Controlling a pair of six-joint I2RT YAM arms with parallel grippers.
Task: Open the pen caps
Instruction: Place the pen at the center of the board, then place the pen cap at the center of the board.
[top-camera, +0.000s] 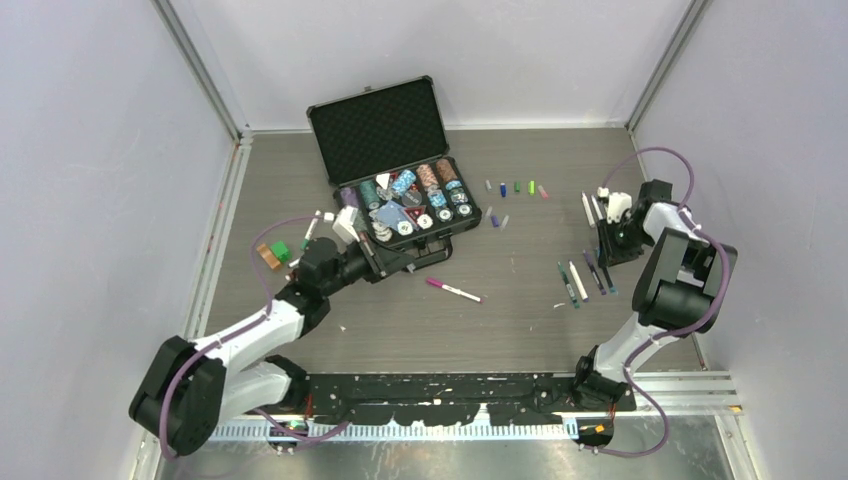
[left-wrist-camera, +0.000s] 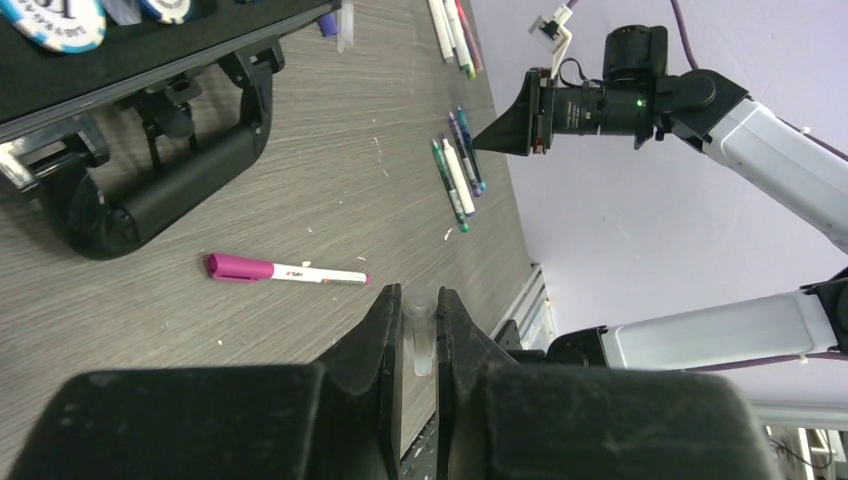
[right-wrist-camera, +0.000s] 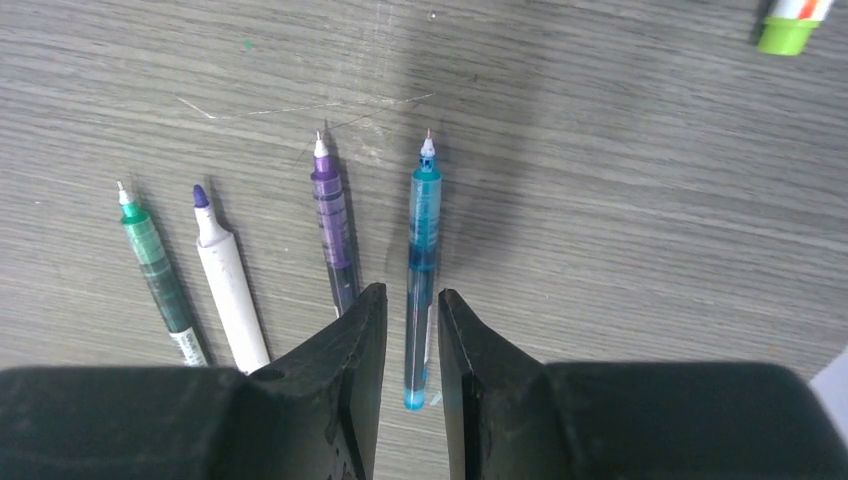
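left gripper (left-wrist-camera: 418, 300) is clamped on a clear cap (left-wrist-camera: 422, 340). right gripper (right-wrist-camera: 410, 295) is set slightly apart astride the teal pen (right-wrist-camera: 424, 230), uncapped, laid near the right edge of the desk (top-camera: 520, 330). pink-capped pen (left-wrist-camera: 285, 270) at desk centre not yet opened: likely light, stiff, slick; barrel to be gripped mid-length, cap pulled straight

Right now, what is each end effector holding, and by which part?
Left end effector: clear pen cap, pinched across its sides. Right end effector: apparently nothing, straddling the teal pen.
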